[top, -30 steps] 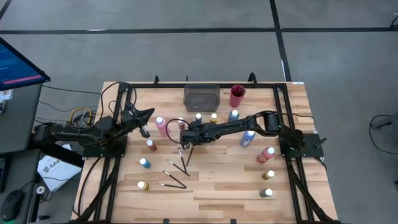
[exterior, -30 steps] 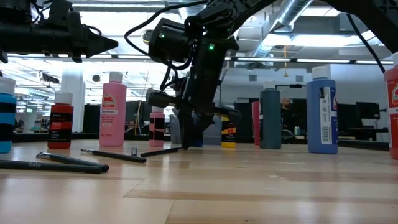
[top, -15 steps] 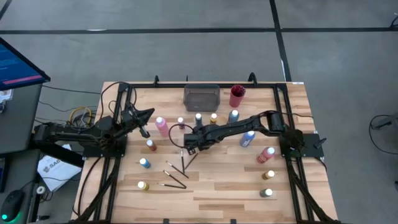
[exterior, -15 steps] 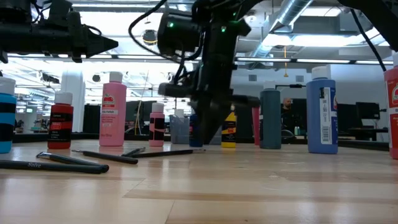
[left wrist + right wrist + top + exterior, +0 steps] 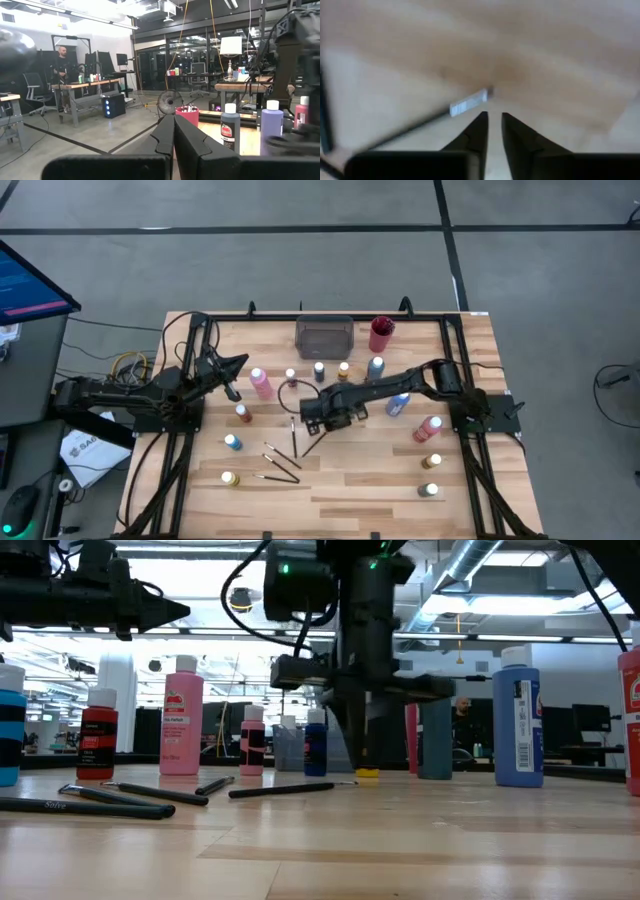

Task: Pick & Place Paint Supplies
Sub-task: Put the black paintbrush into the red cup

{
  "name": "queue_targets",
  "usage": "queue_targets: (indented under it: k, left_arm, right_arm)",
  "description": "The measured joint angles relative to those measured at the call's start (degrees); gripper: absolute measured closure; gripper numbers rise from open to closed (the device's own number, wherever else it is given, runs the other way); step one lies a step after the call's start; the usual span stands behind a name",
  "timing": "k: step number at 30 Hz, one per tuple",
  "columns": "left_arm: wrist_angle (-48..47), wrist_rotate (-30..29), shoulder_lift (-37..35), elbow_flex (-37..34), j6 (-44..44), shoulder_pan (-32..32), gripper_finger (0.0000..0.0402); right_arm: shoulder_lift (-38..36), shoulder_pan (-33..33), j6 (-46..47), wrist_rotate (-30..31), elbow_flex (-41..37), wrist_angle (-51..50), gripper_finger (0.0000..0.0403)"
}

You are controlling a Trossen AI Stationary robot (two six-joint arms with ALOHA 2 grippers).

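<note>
A thin dark brush (image 5: pixel 427 119) with a silvery ferrule lies flat on the wooden worktop (image 5: pixel 350 480) near its middle, and the right end effector (image 5: pixel 492 127) hangs directly over it, fingers pointed down with a narrow gap between them, so it is released and gripping nothing; the ferrule end sits just ahead of the fingertips, apart from them. From table height the same brush (image 5: pixel 290 790) stretches flat to the left of the right end effector (image 5: pixel 362 755), which stands tall over the boards. From above, the right end effector (image 5: pixel 322 415) reaches in from the right side, with that brush (image 5: pixel 312 442) angling away toward the near edge and a few more brushes (image 5: pixel 280 463) scattered flat just to the near left. Small paint bottles ring the action: a pink bottle (image 5: pixel 260 383) to the far left, a blue bottle (image 5: pixel 398 402) just right of the arm, a red bottle (image 5: pixel 428 427) further right, and more along the near left and near right. At the far edge sit the grey tray (image 5: pixel 324 336) and the red cup (image 5: pixel 381 334). The left end effector (image 5: pixel 173 135) waits clenched, fingers pressed together and holding nothing, raised over the far left of the worktop.
</note>
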Motion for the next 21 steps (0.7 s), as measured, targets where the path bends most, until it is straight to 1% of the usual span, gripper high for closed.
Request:
queue_targets:
  k: [4,8,11,13,16,21]
  left_arm:
    - [0.01,0.0,-0.01,-0.02,0.0,0.0,0.0399]
    - [0.05,0.0,-0.01,-0.02,0.0,0.0,0.0399]
    - [0.08,-0.01,-0.01,-0.02,0.0,0.0,0.0399]
    - [0.1,-0.02,-0.01,0.0,0.0,0.0,0.0399]
    - [0.17,-0.01,-0.01,-0.01,0.0,0.0,0.0399]
    - [0.28,-0.02,-0.01,0.0,0.01,0.0,0.0399]
  right_arm:
    - [0.0,2.12,4.25,0.2,0.02,-0.4,0.0296]
    - [0.02,2.22,8.93,1.88,0.02,-0.27,0.0241]
    - [0.02,1.93,11.85,2.17,0.04,-0.25,0.0211]
    - [0.02,1.8,12.69,2.12,0.04,-0.27,0.0201]
    - [0.02,1.56,13.73,2.22,-0.35,0.79,0.0197]
    - [-0.39,1.25,16.23,1.73,-5.73,9.46,0.0209]
